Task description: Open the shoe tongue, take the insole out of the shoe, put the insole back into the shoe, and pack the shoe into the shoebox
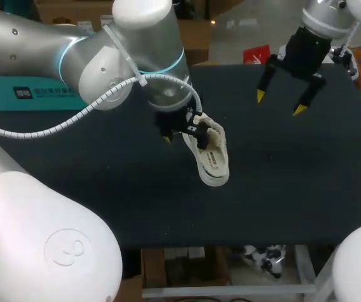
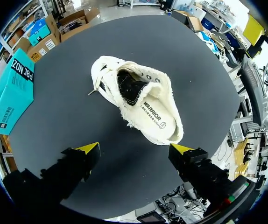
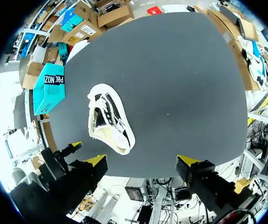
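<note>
Shoe (image 2: 138, 100) lay on table (image 2: 194, 56), insole (image 2: 165, 125) apparently inside; shoebox (image 2: 12, 91) apart, at table's edge. Left jaws, right jaws: stood apart, empty. Packing, I judged, remained

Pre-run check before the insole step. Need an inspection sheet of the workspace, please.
Surface: dark table, no spills or marks seen.
Job's things: white shoe lying near the middle, opening up; insole inside it; teal shoebox at the table's left edge, looks closed.
Clutter: nothing seen.
Grippers: left gripper open, above the table, shoe ahead of its fingers, no contact; right gripper open, empty, over the far right of the table.
Cables: white spiral conduit runs along the left arm, clear of the shoe.
Surroundings: nothing seen reaching over the table.
</note>
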`<state>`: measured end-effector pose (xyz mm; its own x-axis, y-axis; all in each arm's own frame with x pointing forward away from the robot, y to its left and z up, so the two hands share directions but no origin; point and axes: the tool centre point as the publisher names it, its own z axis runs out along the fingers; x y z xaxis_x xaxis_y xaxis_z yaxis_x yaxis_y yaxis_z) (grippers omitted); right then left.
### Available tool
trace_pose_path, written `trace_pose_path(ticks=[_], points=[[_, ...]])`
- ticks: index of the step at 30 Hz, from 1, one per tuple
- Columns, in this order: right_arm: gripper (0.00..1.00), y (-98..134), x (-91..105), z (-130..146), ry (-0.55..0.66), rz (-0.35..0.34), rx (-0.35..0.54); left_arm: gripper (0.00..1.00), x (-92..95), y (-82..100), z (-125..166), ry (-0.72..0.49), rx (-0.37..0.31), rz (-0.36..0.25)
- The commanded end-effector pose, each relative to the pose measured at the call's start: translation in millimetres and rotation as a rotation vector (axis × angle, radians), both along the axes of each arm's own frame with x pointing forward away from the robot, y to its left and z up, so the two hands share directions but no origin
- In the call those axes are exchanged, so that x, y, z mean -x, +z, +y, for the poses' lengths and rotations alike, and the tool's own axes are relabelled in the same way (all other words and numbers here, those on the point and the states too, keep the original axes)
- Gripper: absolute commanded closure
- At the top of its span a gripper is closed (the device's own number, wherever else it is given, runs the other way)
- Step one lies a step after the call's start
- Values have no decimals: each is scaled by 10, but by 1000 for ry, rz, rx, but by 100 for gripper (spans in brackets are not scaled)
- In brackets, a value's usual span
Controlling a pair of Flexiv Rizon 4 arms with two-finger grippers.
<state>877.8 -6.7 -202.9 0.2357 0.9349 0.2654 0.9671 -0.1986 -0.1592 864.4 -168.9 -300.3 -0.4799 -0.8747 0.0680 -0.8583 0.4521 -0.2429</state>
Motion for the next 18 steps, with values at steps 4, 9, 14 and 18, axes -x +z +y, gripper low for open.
trace_pose_path(ticks=[4,9,14,18], points=[[0,17,-29,-2,65,-28,55,0,-80,-106,-36,97,20,23],[0,85,-55,-99,150,-95,102,0,-131,-287,-93,241,2,47],[0,143,-14,-217,216,-162,128,0,-172,-415,-123,370,-1,41],[0,161,7,-259,282,-205,167,0,-230,-495,-185,430,-1,42]])
